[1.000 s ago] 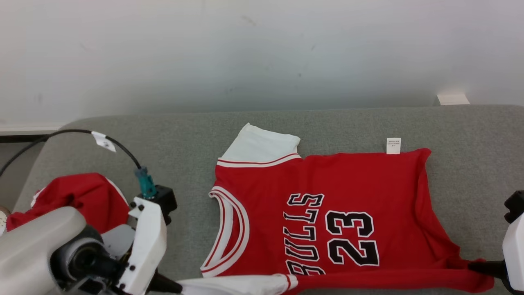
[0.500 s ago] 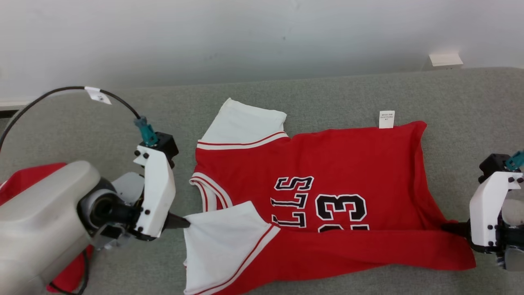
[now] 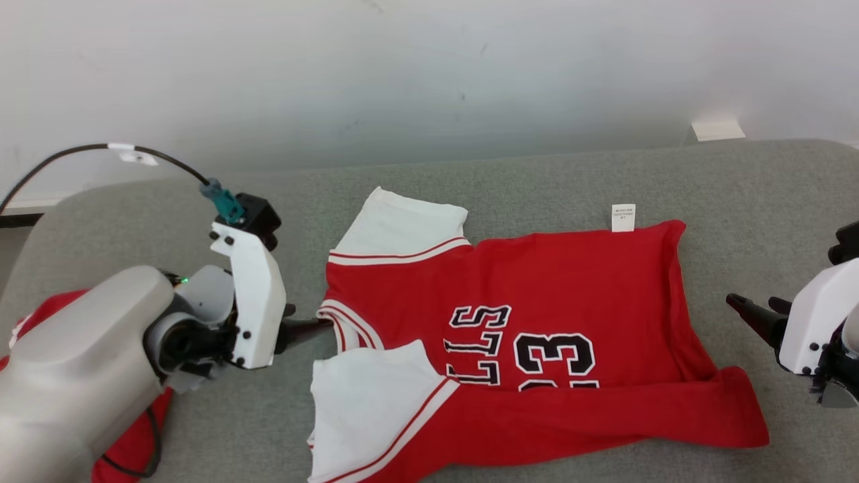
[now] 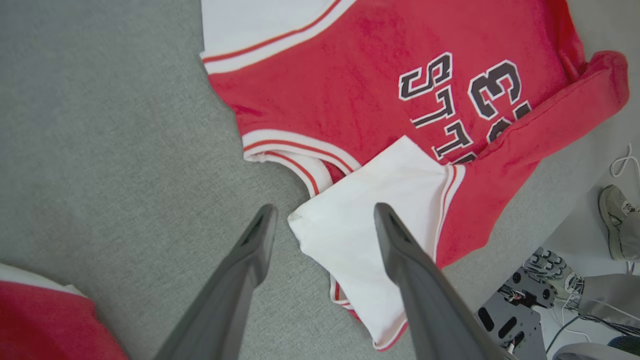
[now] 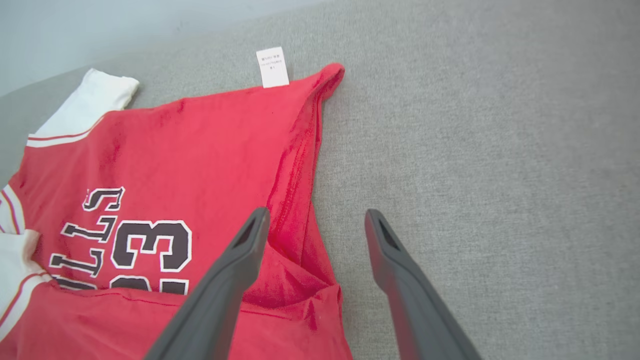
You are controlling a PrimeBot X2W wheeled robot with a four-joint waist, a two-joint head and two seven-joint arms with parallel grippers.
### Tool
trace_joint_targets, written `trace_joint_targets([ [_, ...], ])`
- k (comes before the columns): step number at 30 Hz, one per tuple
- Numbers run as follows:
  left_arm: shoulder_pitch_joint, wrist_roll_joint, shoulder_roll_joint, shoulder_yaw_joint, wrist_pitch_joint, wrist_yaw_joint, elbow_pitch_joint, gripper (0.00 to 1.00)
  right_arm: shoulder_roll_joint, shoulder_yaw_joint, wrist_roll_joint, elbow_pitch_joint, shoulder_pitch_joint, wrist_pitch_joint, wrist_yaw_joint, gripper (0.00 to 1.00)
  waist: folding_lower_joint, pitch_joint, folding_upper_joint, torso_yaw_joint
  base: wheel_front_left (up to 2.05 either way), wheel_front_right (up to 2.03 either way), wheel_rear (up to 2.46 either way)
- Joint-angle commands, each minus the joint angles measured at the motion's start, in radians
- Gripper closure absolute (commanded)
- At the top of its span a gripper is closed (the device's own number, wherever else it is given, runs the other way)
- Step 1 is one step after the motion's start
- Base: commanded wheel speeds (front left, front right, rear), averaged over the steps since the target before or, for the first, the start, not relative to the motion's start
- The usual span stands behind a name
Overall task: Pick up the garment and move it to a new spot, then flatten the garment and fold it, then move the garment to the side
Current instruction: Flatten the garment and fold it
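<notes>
A red jersey point(image 3: 537, 282) with white sleeves and black "BULLS 23" lettering lies on the grey padded surface point(image 3: 537, 178). Its near edge is folded over the front, and the near white sleeve point(image 3: 366, 396) covers part of the collar. My left gripper point(image 3: 315, 325) is open beside the collar, holding nothing. In the left wrist view it point(image 4: 324, 215) hovers over the folded sleeve's corner point(image 4: 360, 225). My right gripper point(image 3: 750, 302) is open, apart from the hem. In the right wrist view it point(image 5: 316, 216) hangs over the jersey's hem edge point(image 5: 295, 165).
A second red garment point(image 3: 134, 436) lies at the near left, partly behind my left arm. A white label point(image 3: 623, 218) sticks out at the jersey's far edge. A person's shoe point(image 4: 615, 215) and robot hardware point(image 4: 525, 300) are on the floor beyond the surface's edge.
Both grippers have let go of the folded-over near edge, opened and drawn back, left toward the collar, right away from the hem. The head camera has also shifted.
</notes>
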Motion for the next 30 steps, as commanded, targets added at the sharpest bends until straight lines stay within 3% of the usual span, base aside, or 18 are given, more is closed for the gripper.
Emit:
trace_joint_targets([
  [1, 0.015, 0.025, 0.003, 0.007, -0.049, -0.004, -0.007, 0.0, 0.001, -0.012, -0.012, -0.029, 0.027, -0.051, -0.002, 0.0, -0.0001, -0.024, 0.0, 0.013, 0.0, 0.0, 0.0],
  [5, 0.048, 0.087, 0.012, 0.041, -0.249, -0.002, -0.024, 0.0, 0.009, -0.056, -0.051, -0.138, 0.09, -0.255, -0.002, 0.0, -0.0001, -0.054, 0.0, 0.03, 0.0, 0.0, 0.0],
  [7, 0.069, 0.123, 0.014, 0.066, -0.362, 0.022, -0.034, 0.0, 0.022, -0.081, -0.088, -0.189, 0.127, -0.367, -0.002, 0.0, -0.0001, -0.068, 0.0, 0.038, 0.0, 0.0, 0.0],
  [16, 0.287, 0.186, 0.025, 0.185, -0.85, 0.225, -0.135, 0.0, 0.1, -0.19, -0.213, -0.391, 0.366, -0.747, -0.002, 0.0, -0.0001, -0.107, 0.0, 0.066, 0.0, 0.0, 0.0],
  [17, 0.287, 0.186, 0.025, 0.185, -0.85, 0.225, -0.135, 0.0, 0.1, -0.19, -0.213, -0.391, 0.366, -0.747, -0.002, 0.0, -0.0001, -0.107, 0.0, 0.066, 0.0, 0.0, 0.0],
  [23, 0.478, 0.213, 0.023, 0.292, -0.938, 0.358, -0.275, 0.0, 0.169, -0.236, -0.24, -0.454, 0.527, -0.917, -0.002, 0.0, -0.0001, -0.105, 0.0, 0.074, 0.0, 0.0, 0.0],
  [27, 0.653, 0.326, -0.063, 0.472, -0.936, 0.415, -0.389, 0.0, 0.203, -0.244, -0.237, -0.429, 0.608, -0.971, -0.002, 0.0, -0.0001, -0.1, 0.0, 0.074, 0.0, 0.0, 0.0],
  [30, 0.802, 0.431, -0.158, 0.586, -0.937, 0.413, -0.438, 0.0, 0.223, -0.264, -0.235, -0.4, 0.643, -0.998, -0.002, 0.0, -0.0001, -0.099, 0.0, 0.068, 0.0, 0.0, 0.0],
])
